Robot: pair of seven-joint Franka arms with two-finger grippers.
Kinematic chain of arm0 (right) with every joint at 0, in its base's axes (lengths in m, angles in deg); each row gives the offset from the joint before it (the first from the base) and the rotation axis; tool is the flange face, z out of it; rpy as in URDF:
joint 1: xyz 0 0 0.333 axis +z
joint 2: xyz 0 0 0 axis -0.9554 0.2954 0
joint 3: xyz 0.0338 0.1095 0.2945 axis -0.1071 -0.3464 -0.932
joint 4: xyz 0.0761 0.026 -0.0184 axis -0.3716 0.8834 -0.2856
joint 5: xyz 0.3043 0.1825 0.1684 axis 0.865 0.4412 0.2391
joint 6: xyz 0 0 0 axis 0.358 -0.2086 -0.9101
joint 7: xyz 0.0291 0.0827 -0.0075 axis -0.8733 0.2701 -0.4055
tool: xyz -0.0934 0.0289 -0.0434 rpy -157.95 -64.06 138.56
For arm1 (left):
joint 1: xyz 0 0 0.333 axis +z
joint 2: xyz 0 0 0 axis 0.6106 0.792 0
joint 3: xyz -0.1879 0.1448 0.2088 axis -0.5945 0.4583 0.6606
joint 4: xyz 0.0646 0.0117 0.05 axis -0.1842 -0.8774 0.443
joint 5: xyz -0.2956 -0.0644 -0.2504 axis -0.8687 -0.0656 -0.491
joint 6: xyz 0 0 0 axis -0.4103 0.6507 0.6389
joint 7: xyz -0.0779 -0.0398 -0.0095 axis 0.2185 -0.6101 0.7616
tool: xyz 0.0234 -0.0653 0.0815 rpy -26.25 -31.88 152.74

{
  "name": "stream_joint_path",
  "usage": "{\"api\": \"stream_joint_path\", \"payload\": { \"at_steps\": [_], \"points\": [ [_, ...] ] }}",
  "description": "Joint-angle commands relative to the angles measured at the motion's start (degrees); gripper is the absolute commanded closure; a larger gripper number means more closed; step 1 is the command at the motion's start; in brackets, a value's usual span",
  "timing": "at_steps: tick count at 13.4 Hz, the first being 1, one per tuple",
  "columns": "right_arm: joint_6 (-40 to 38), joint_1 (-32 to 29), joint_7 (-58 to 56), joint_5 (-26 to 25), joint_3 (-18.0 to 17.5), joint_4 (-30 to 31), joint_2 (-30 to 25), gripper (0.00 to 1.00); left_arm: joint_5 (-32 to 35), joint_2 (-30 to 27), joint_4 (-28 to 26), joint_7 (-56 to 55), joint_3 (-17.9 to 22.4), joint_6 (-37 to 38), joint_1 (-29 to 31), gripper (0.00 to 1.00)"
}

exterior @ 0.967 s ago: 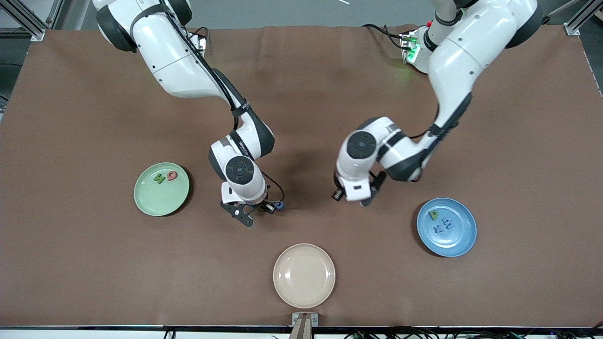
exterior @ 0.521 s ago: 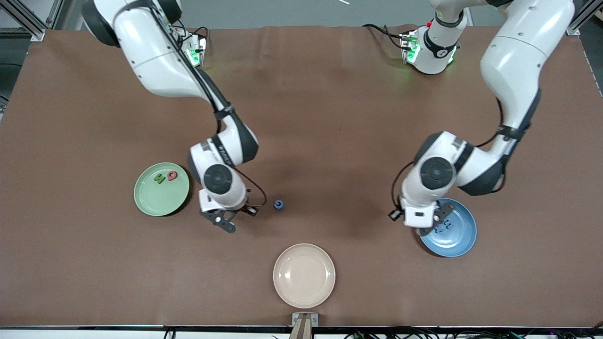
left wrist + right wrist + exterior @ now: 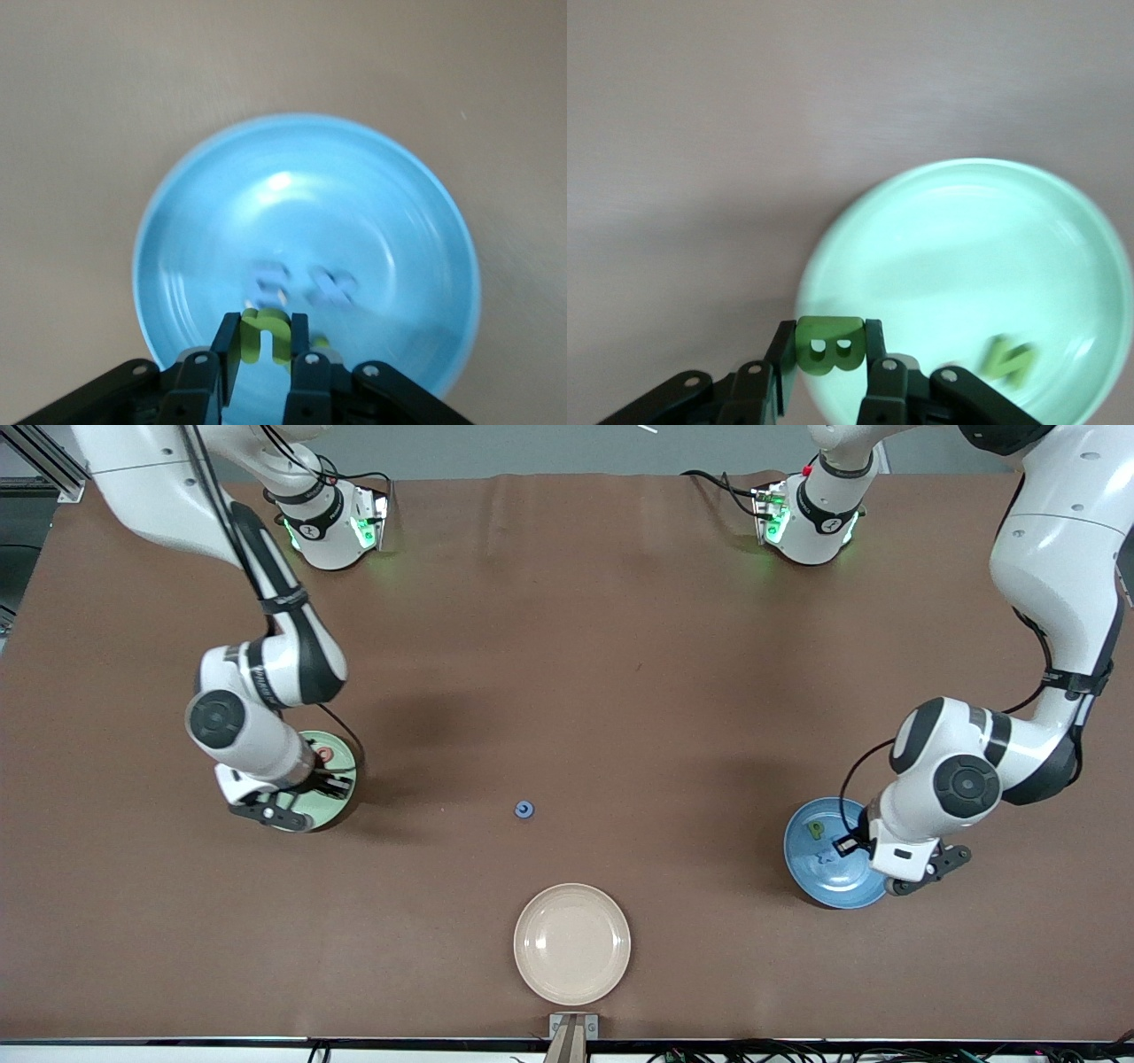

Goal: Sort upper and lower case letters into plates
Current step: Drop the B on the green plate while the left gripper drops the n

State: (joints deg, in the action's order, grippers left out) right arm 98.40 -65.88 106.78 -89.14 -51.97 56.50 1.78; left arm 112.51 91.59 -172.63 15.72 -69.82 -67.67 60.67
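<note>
A green B (image 3: 829, 346) is held clamped in the right gripper (image 3: 829, 354) over the mint plate's (image 3: 966, 266) rim; release lies directly below. A lime n (image 3: 266, 335) is clamped in the left gripper (image 3: 264, 350) over the blue plate (image 3: 306, 221). One blue letter (image 3: 524, 809) lies mid-table between the plates.

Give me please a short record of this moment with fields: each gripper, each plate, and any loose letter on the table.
left gripper: over the blue plate, shut on a yellow-green letter
right gripper: over the green plate, shut on a green letter B
blue plate contents: a green letter, pale blue letters
green plate contents: a green N, a red letter
beige plate: nothing in it
loose letter: small, blue, on the table between the two sorting plates
</note>
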Motion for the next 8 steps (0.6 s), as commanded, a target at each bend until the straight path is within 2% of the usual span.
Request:
{"api": "stream_joint_path", "payload": {
  "at_steps": [1,3,4,5,6,8],
  "points": [
    [5.86,-4.64,-5.93,-0.47,-1.5,7.55,-2.47,1.0,3.55,1.79,0.02,2.67,1.39,-2.93,0.08,0.9],
    [6.49,-5.01,-6.21,-0.29,-1.59,7.91,-2.12,1.0,4.6,2.59,1.42,3.72,2.01,-2.94,-0.36,0.72],
    [6.49,-4.92,-6.21,-0.03,-1.67,7.73,-1.95,1.0,5.39,2.68,1.78,6.08,2.01,-2.94,-0.28,0.49],
    [6.58,-4.66,-6.21,0.06,-1.85,7.56,-1.33,0.99,5.22,2.5,1.87,7.76,2.01,-2.94,-0.19,0.16],
    [6.49,-4.22,-6.21,0.06,-2.11,7.29,-0.89,0.98,5.4,2.15,3.17,8.03,2.01,-2.94,-0.1,0.0],
    [6.14,-3.95,-6.12,0.15,-2.55,6.77,-0.63,0.94,5.05,0.49,3.54,8.92,1.58,-1.8,-0.01,0.0]
  ]
}}
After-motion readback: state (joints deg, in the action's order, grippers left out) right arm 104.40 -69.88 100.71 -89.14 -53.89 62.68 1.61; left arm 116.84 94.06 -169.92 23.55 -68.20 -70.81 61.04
